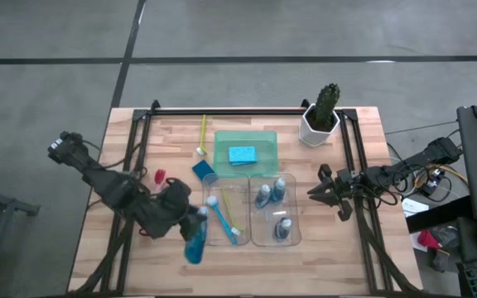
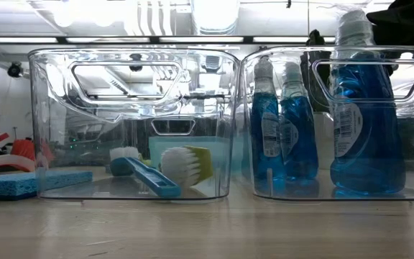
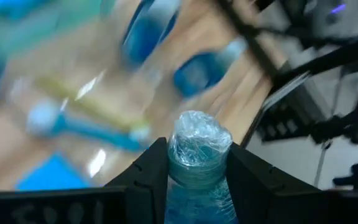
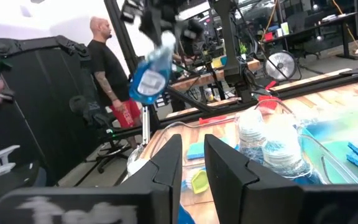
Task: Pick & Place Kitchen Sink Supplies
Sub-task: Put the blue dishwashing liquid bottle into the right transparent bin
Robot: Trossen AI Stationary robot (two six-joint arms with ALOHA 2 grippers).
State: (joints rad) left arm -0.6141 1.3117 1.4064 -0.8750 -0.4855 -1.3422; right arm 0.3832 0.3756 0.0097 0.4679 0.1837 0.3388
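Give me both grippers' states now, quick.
Left gripper: shut on a bottle, lifted above the table.
Right gripper: empty, fingers slightly apart, waiting beside the bottle bin.

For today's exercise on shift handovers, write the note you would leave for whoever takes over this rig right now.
Left tool: shut on a bottle, held in the air beside the left bin.
Right tool: holds nothing, waits beside the right bin.
Done: three bottles in the right bin; two brushes in the left bin; two sponges on the green tray.
Left: place the held bottle; another sponge, a yellow-green brush and a red item lie loose.
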